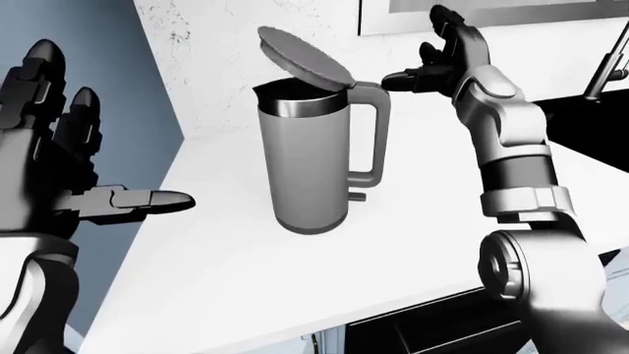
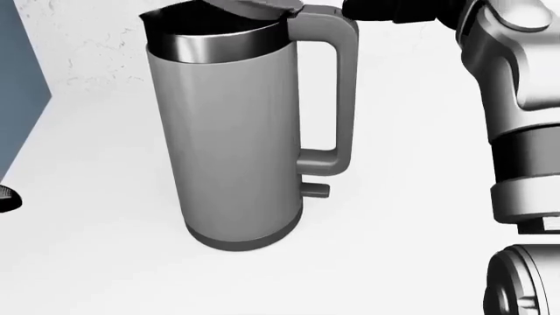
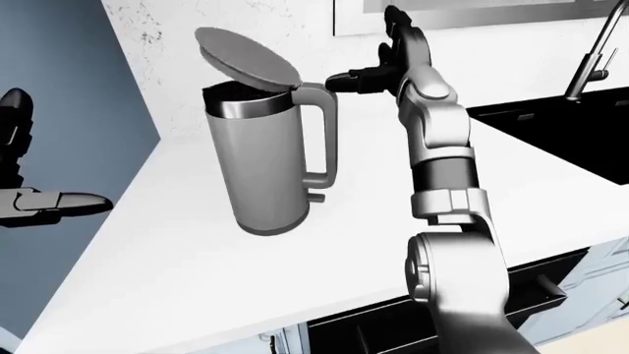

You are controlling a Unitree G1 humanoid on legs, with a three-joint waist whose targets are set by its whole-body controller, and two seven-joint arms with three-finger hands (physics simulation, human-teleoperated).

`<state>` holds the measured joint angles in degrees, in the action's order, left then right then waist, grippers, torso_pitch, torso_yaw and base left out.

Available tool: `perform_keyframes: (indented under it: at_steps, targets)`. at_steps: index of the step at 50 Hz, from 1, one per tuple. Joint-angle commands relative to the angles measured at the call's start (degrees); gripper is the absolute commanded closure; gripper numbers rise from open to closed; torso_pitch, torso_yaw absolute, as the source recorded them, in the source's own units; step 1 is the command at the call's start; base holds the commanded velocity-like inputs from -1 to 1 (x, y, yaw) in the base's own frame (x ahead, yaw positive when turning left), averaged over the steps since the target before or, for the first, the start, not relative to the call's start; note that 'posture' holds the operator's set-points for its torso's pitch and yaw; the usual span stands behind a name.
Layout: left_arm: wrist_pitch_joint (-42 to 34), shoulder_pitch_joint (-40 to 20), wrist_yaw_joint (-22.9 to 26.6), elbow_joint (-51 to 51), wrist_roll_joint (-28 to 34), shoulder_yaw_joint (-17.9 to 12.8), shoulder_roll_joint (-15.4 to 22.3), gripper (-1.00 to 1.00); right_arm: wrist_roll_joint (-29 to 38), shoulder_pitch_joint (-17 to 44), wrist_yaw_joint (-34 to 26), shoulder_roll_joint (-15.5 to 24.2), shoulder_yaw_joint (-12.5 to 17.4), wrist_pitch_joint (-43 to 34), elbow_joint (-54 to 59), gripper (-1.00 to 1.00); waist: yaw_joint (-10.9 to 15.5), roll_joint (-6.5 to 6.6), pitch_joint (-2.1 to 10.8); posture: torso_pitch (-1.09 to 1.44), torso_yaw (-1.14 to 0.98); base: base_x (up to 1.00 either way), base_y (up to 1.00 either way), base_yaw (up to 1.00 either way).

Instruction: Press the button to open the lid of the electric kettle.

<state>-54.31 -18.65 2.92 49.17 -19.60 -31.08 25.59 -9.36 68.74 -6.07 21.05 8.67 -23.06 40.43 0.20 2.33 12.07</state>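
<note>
The grey electric kettle (image 1: 315, 155) stands upright on the white counter (image 1: 226, 273). Its lid (image 1: 303, 55) is tilted up and open above the steel rim. The handle (image 1: 372, 133) faces right. My right hand (image 1: 433, 63) is open, just right of the handle's top, with one finger (image 1: 403, 78) pointing left toward it and a small gap between. My left hand (image 1: 68, 162) is open at the left edge of the left-eye view, well apart from the kettle. The head view shows the kettle (image 2: 236, 131) up close.
A black sink (image 3: 560, 125) with a tall faucet (image 3: 590, 51) lies at the right of the counter. A blue wall (image 1: 108, 96) is at the left. A framed panel (image 1: 492, 11) hangs on the white wall above.
</note>
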Motion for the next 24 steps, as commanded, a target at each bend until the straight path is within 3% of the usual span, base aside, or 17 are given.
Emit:
perform_keyframes:
  at_steps: [1,24]
  targets:
    - [1.54,-1.17,-0.19,0.79,0.21,-0.38,0.74,-1.0,0.7,2.1,0.73,0.58,0.22,2.51,-1.66,-1.0,0.01,0.05,0.68,-0.31,0.0,0.0,0.0,0.0]
    - [1.31,-1.07,-0.01,1.12,0.26,-0.57,0.64,-1.0,8.41,-4.11,0.68,-1.64,-1.25,5.8,-9.71,-1.0,0.13,-0.12,1.03,-0.31,0.0,0.0,0.0,0.0]
